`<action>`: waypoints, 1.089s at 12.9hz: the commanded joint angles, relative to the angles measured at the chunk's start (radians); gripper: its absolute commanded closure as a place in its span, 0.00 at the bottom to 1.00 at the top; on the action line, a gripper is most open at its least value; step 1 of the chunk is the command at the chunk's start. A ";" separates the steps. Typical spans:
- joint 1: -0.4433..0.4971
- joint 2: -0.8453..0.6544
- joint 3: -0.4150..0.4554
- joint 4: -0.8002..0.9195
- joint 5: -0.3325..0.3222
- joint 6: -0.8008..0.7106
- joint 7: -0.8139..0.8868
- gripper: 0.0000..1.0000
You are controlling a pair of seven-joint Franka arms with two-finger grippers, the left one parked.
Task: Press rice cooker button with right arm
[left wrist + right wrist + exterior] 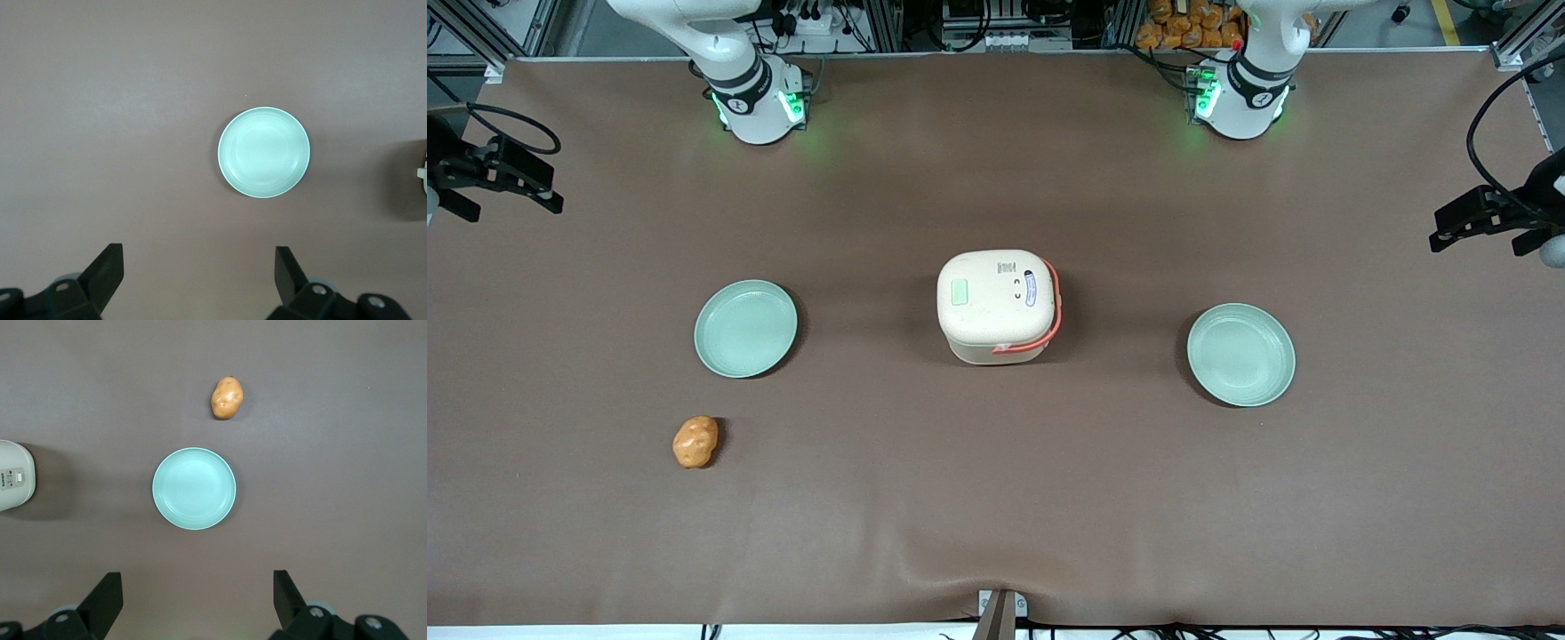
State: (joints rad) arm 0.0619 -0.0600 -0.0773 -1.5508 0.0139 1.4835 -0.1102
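Note:
The cream rice cooker (996,307) stands mid-table with its lid shut and its orange-red handle (1055,307) folded toward the parked arm's end. The small pale green button (959,292) sits on the lid, on the side toward the working arm's end. My right gripper (516,209) hangs high at the working arm's end, well away from the cooker. In the right wrist view the gripper (198,587) is open and empty, high above the table beside a pale green plate (194,489). An edge of the cooker (15,483) shows there too.
A pale green plate (745,328) lies between the gripper and the cooker. An orange-brown potato (695,442) lies nearer the front camera than that plate. A second plate (1240,354) lies toward the parked arm's end.

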 commanded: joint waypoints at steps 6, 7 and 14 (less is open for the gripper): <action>-0.007 -0.004 0.013 -0.002 -0.020 0.000 0.003 0.00; -0.008 0.002 0.013 0.004 -0.016 0.001 0.001 0.00; 0.025 0.028 0.014 0.018 0.044 0.012 0.007 0.00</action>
State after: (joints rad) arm 0.0730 -0.0428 -0.0674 -1.5508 0.0261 1.4943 -0.1099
